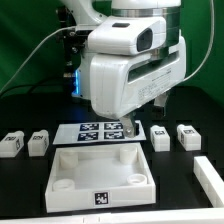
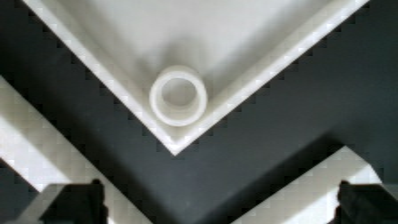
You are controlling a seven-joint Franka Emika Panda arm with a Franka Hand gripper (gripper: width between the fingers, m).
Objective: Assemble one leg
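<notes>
I see the arm's bulky white glossy plastic shell (image 1: pixel 125 70), rounded at every edge, with a dark grey oval inset (image 1: pixel 146 38) near its top. A thin dark cable (image 1: pixel 40 47) curves in behind it. On my wrist feed the black two-finger gripper (image 2: pixel 214 205) shows only its fingertips (image 2: pixel 75 203), which are dark, blocky, slightly blurred stubs with squared ends.
</notes>
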